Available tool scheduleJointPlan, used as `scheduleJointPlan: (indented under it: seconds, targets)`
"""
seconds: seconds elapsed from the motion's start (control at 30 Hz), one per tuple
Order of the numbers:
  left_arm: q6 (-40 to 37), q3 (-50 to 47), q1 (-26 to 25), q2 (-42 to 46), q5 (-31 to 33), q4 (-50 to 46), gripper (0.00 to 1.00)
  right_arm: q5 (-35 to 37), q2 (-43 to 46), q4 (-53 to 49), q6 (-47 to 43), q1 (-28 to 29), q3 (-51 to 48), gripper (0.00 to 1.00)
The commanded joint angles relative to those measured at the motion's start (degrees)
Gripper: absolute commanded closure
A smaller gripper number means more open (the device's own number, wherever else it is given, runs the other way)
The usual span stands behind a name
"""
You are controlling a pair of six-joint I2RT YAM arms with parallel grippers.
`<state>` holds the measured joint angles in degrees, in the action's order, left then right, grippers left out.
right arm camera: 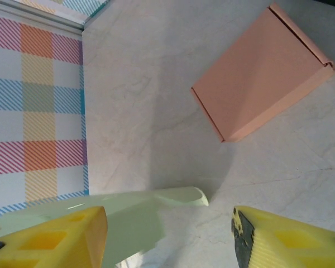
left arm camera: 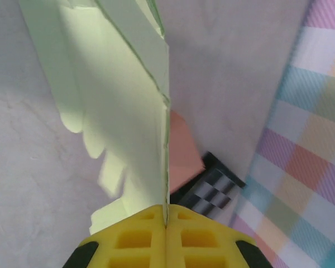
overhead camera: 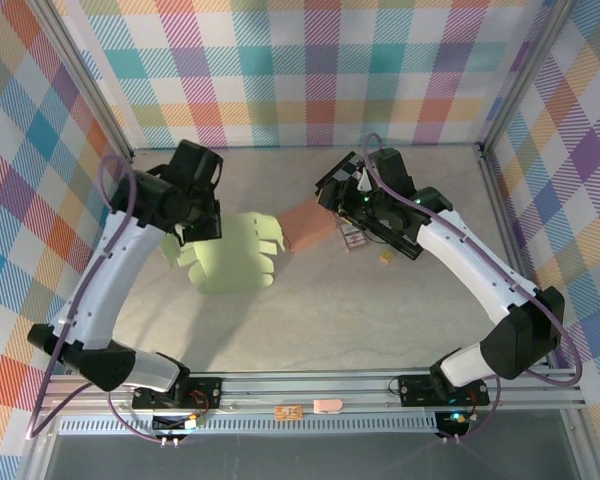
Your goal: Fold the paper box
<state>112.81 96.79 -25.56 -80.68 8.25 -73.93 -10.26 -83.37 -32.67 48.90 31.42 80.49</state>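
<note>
The paper box [overhead camera: 235,258] is a flat pale-green blank, unfolded, held up left of centre above the table [overhead camera: 380,300] between the two arms. In the top view it spreads about as wide as it is deep, with rounded, scalloped tabs along its left and right edges; the right tabs point toward a salmon-pink box [overhead camera: 308,226] just beside them. The left arm [overhead camera: 100,290] arcs up from its base and bends inward, placing the left gripper [left arm camera: 166,223] at the blank's upper-left edge. Its yellow ribbed fingers [left arm camera: 134,240] are pressed together on the thin paper edge, and from the left wrist the sheet rises edge-on, straight away from the jaws. The right arm [overhead camera: 480,280] curves in from the right, its wrist above the pink box. The right gripper [right arm camera: 167,234] has its jaws parted and nothing clamped; a green tab [right arm camera: 173,198] lies next to one finger, and contact cannot be determined. The pink box [right arm camera: 262,78] is a closed, flat rectangular carton with matte card faces. The table surface is pale, faintly veined stone-pattern.
</note>
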Motion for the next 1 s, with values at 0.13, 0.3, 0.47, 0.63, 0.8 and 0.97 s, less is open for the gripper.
scheduleJointPlan:
  seconds: [0.13,0.3,0.47,0.63,0.8,0.97]
  targets:
    - [-1.8,-14.7,5.0,-5.6,-6.4,23.7,1.0,-0.8,0.0,-0.7,2.3,-0.2,-0.5,0.41]
    - [-2.3,-21.0,4.5,-5.2,-4.4,34.4,1.0,-1.9,0.5,0.2,13.4,-0.1,-1.1,0.43]
    - [-0.5,-24.2,3.1,-5.3,-4.7,37.1,1.0,-0.6,0.5,8.2,35.5,3.1,-7.1,0.44]
    - [1.2,-26.7,1.7,-4.9,-4.4,39.4,1.0,5.5,-4.2,9.3,46.8,9.3,-4.0,0.43]
    - [1.7,-27.7,1.0,-4.8,-5.5,39.7,1.0,7.8,-10.5,11.4,50.8,12.5,-0.9,0.44]
    - [1.8,-28.4,0.7,-4.1,-5.9,39.4,1.0,8.1,-16.3,11.3,51.3,13.6,4.1,0.46]
